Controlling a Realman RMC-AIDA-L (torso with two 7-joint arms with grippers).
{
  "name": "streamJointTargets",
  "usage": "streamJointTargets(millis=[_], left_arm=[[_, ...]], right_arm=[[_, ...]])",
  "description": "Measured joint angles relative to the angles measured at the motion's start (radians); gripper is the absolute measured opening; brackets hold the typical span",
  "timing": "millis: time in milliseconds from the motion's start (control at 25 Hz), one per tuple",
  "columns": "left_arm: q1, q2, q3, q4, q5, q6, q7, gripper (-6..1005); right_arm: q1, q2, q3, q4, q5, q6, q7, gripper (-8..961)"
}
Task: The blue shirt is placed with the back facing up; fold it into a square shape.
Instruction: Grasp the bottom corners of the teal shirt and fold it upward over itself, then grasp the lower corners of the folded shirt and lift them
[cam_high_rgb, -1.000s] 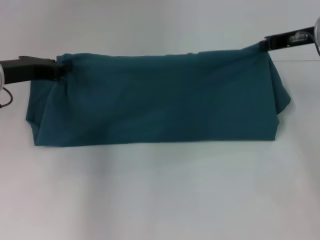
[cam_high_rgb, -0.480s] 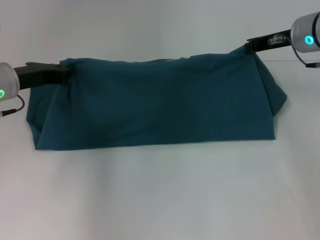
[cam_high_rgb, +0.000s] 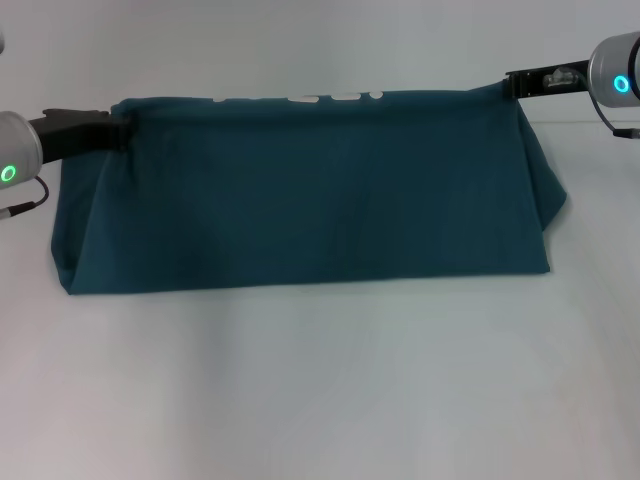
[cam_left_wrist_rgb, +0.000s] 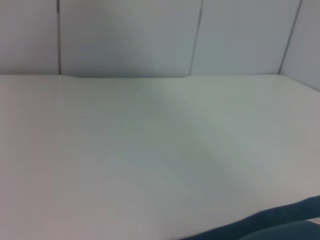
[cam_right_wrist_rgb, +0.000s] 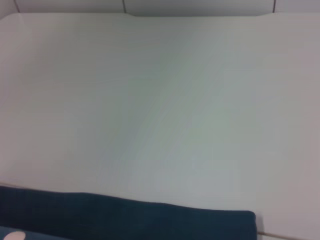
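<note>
Head view: the blue shirt (cam_high_rgb: 300, 195) spread wide across the white table (cam_high_rgb: 320, 390), its far edge raised off the surface and stretched almost level between the two grippers, its near edge lying flat on the table. Pale lettering (cam_high_rgb: 300, 98) peeking over the raised far edge of the shirt, only the tops of the letters showing. Left gripper (cam_high_rgb: 118, 133) at the shirt's far left corner, jaws closed tight on a bunched pinch of the cloth. Right gripper (cam_high_rgb: 515, 86) at the shirt's far right corner, a little higher than the left one, jaws clamped narrow on the fabric there. Loose folds hanging down from the right corner to the table; a smaller slack fold at the shirt's left end. Green and blue rings lit on the arm bodies on either side of the shirt.

Left wrist view: mostly bare table with panelled wall (cam_left_wrist_rgb: 150, 35) beyond; a sliver of the blue shirt (cam_left_wrist_rgb: 280, 225) at one corner of the frame. Own fingers out of sight here.

Right wrist view: table again, a dark band of the blue shirt (cam_right_wrist_rgb: 125, 217) along the frame's edge, with a small pale patch at its corner, too little of it visible to identify. Own fingers not visible.
</note>
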Motion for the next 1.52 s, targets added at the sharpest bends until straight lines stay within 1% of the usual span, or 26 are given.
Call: streamJointTargets(millis=[240,440,520,640,680,760,880,1000,1120,1160,1240,1320,1400,1440,1520], left_arm=[[-0.004,-0.005,-0.002,-0.032,-0.017,-0.049,0.035,90],[-0.001,-0.012,-0.003,-0.058,-0.061,-0.092,0.066,114],[0.007,-0.02,-0.003,-0.058,-0.107,-0.093,0.117,124],[0.011,-0.023,-0.007,-0.061,-0.145,-0.105,0.162,138],[0.01,-0.023,-0.004,-0.068,-0.152,-0.115,0.17,143],[0.007,-0.019,-0.002,-0.077,-0.152,-0.124,0.17,152],[0.006,-0.016,0.0,-0.089,-0.149,-0.145,0.178,167],[0.013,-0.017,0.0,-0.094,-0.148,-0.164,0.199,181],[0.024,-0.019,-0.001,-0.096,-0.146,-0.187,0.208,439],[0.031,-0.021,-0.002,-0.09,-0.146,-0.189,0.206,473],[0.054,-0.031,-0.003,-0.061,-0.149,-0.182,0.194,542],[0.083,-0.041,0.001,-0.022,-0.147,-0.155,0.169,611],[0.119,-0.049,0.016,0.029,-0.135,-0.095,0.128,688],[0.139,-0.049,0.033,0.06,-0.123,-0.051,0.099,730],[0.166,-0.048,0.062,0.118,-0.09,0.004,0.045,815]], right_arm=[[0.0,0.003,0.003,0.006,0.022,0.014,-0.012,1],[0.001,0.005,0.003,0.015,0.056,0.014,-0.019,54],[0.001,0.005,0.003,0.017,0.054,0.014,-0.004,75],[-0.001,0.006,0.003,0.017,0.056,0.015,-0.001,107],[-0.011,0.012,0.003,0.012,0.059,0.018,-0.002,118],[-0.016,0.016,0.004,0.008,0.059,0.02,-0.003,198],[-0.025,0.028,0.003,-0.003,0.06,0.017,-0.01,317],[-0.05,0.054,-0.004,-0.056,0.06,0.008,-0.012,419],[-0.09,0.082,-0.014,-0.138,0.06,-0.007,-0.014,512],[-0.103,0.089,-0.02,-0.162,0.061,-0.018,-0.015,543],[-0.127,0.094,-0.035,-0.195,0.074,-0.04,-0.014,605],[-0.152,0.092,-0.052,-0.216,0.107,-0.064,-0.015,673],[-0.179,0.091,-0.067,-0.238,0.141,-0.081,-0.026,741],[-0.197,0.091,-0.075,-0.252,0.159,-0.084,-0.038,775],[-0.233,0.093,-0.094,-0.284,0.211,-0.088,-0.081,770]])
